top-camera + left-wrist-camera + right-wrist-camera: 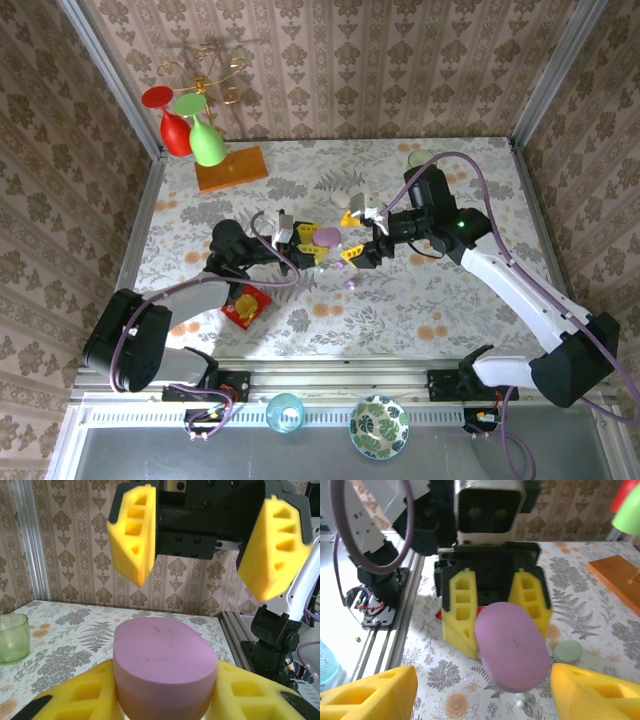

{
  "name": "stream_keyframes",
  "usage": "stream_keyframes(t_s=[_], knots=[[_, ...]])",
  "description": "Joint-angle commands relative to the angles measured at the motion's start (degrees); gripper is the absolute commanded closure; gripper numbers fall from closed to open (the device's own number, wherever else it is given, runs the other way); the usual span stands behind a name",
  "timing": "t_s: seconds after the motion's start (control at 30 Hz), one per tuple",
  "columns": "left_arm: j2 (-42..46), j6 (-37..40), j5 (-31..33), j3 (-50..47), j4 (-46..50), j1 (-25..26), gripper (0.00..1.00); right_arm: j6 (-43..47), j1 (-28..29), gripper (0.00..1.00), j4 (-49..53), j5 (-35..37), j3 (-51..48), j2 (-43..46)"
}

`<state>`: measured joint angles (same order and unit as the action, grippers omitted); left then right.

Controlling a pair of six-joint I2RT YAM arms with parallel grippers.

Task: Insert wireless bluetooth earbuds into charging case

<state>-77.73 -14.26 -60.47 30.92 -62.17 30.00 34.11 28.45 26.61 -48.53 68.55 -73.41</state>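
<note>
A pink-purple oval charging case [165,655] is held closed between the yellow fingers of my left gripper [165,692], which is shut on it. From above, the case [328,237] hangs high over the middle of the table. My right gripper [350,236] faces it with its jaws spread wide on either side, not touching. In the right wrist view the case [512,647] sits tilted between my left gripper's yellow fingers. Below it lie tiny pale green and whitish earbuds [521,698]. A small pink-purple earbud [352,284] rests on the cloth near the arms.
A pale green oval case [567,651] lies on the table beside the left gripper. A green cup [420,158] stands at the back right. A glass rack on an orange base [232,168] is at the back left. A red box [246,305] lies under the left arm.
</note>
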Motion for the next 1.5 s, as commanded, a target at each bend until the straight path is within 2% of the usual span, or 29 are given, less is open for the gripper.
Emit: stream_keyframes(t_s=[0.0,0.23,0.53,0.73,0.9,1.07,1.17,1.3,1.37,1.47], knots=[[0.84,-4.31,-3.14,1.61,-4.24,-0.47,0.74,5.93,1.31,0.29,3.89,-2.71,2.48,-1.72],[0.41,-6.51,-4.3,0.83,-8.86,-0.38,0.75,6.04,1.96,0.34,5.75,-1.8,5.84,-5.94],[1.16,-7.08,-5.13,0.9,-9.63,-0.38,0.75,9.19,1.99,0.39,10.12,-2.22,10.01,-10.3],[1.29,-6.7,-5.05,0.72,-9.21,-0.3,0.76,10.24,1.88,0.53,11.82,-3.29,11.25,-10.9],[0.68,-5.79,-4.95,0.81,-8.17,-0.38,0.76,10.24,1.79,0.47,11.23,-3.96,10.07,-9.26],[0.74,-4.95,-5.21,0.81,-6.69,-0.38,0.76,9.85,1.82,0.47,10.3,-4.62,9.43,-8.5],[1.09,-4.86,-5.11,0.72,-6.58,-0.39,0.76,9.29,1.79,0.52,10.81,-5.12,9.98,-9.61],[1.24,-4.9,-5.09,0.55,-6.71,-0.21,0.76,9.01,1.88,0.67,11.25,-5.56,10.28,-10.01],[1.35,-4.72,-4.71,0.46,-6.73,0.06,0.74,8.3,1.83,0.67,10.43,-5.61,9.57,-9.3],[1.66,-4.47,-4.08,0.37,-6.73,0.24,0.62,5.5,1.71,0.68,6.03,-5.59,7.08,-7.45]])
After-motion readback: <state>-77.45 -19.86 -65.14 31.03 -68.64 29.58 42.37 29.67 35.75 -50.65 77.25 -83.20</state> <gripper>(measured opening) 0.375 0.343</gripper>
